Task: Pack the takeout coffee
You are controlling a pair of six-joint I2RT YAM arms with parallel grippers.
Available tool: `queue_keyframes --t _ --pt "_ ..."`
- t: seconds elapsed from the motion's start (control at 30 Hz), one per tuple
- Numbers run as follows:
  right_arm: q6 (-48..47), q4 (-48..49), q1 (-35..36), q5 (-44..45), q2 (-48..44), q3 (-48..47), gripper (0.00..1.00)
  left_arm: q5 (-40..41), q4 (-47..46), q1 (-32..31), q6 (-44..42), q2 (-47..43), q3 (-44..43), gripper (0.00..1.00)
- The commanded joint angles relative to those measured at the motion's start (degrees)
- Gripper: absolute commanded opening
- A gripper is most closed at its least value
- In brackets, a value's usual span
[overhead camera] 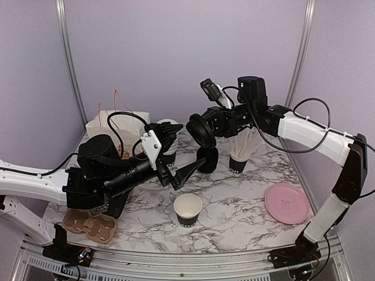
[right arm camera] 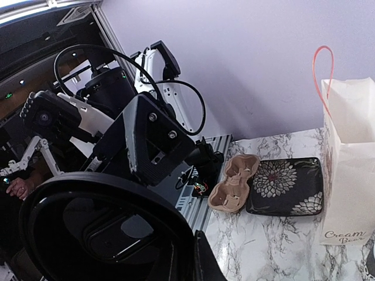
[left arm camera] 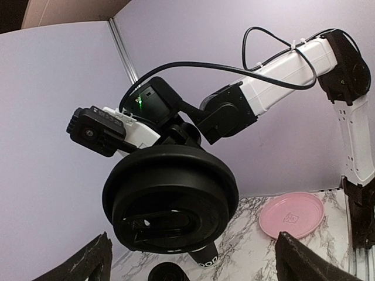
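The right gripper (overhead camera: 206,130) is closed on a black plastic lid (left arm camera: 170,199). It pinches the lid at the rim and holds it on edge in the air above the middle of the marble table (overhead camera: 246,216), with the lid's face turned left toward the other arm. The left gripper (overhead camera: 181,174) points at it with its fingers (left arm camera: 88,263) spread wide and nothing between them, high and just left of a lidded cup (overhead camera: 208,159). Nearer than both, and apart from either gripper, the open coffee cup (overhead camera: 187,209) stands upright with no lid; its white lining shows and it looks empty. I'd judge it very light and thin-walled, firm at the rolled rim and base but easy to dent mid-wall and easy to knock over. The safest hold looks to be across the wall a little below the rim, closing gently and keeping it upright. The lid looks thin and springy, apt to slip in a rim pinch, and likely needs even pressure all round to seat. Farther out, a cup of straws (overhead camera: 240,153) stands far right, a cardboard cup carrier (overhead camera: 88,225) lies near left, and a white paper bag (overhead camera: 111,127) stands far left.
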State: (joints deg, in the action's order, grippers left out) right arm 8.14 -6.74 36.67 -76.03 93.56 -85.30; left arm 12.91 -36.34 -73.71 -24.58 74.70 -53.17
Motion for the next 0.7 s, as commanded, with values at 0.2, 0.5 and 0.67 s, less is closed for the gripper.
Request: queue_keyframes --t 0.2,0.5,0.67 --pt "2.6 3.9 -0.3 -1.6 -1.9 1.9 0.07 7.4 -9.1 -0.3 -1.7 2.5 -0.4 0.96" --pt "4.2 5.6 -0.3 -1.8 -1.8 2.3 0.08 4.7 -9.0 -0.3 -1.5 3.5 -0.6 0.95" --pt "4.9 6.2 -0.3 -1.7 -1.7 2.4 0.08 5.9 -9.0 -0.3 -2.2 5.0 -2.0 0.91"
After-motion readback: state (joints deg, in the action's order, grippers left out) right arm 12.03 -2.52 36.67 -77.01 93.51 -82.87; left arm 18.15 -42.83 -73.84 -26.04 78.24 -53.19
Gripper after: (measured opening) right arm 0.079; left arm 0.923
